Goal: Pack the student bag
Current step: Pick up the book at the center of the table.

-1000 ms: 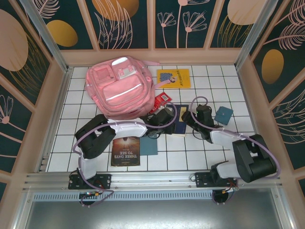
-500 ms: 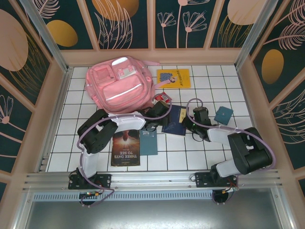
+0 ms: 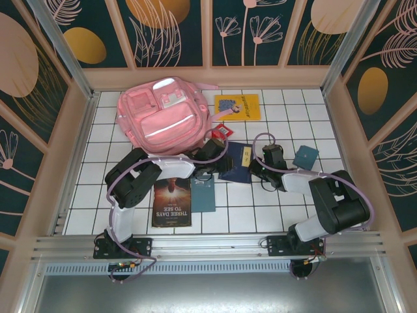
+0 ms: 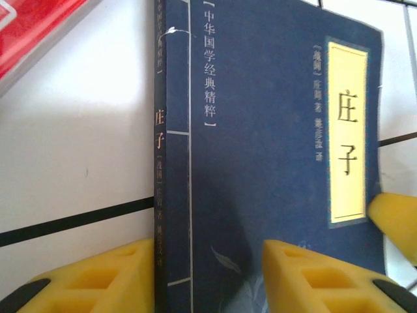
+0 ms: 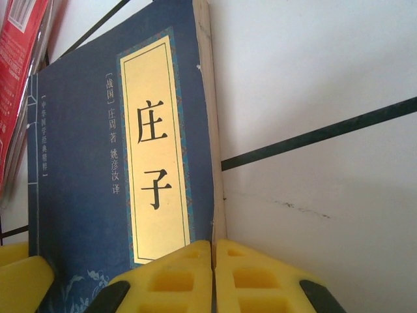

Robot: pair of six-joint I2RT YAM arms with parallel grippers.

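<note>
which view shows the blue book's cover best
Left wrist: the blue book shows its cover, title label and spine text up close. Right wrist shows the title label and page edge, only the cover's bottom cropped. Top external shows it small, text unreadable.

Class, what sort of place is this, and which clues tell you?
Probably a staged robot test cell: a white tiled table walled by floral panels, two arms bolted to an aluminium rail, a pink backpack and books laid out.

On the desk (image 3: 254, 212), the student bag (image 3: 163, 120) lies far left, a booklet (image 3: 237, 106) just right of it, another book (image 3: 240, 163) nearer, at centre.
</note>
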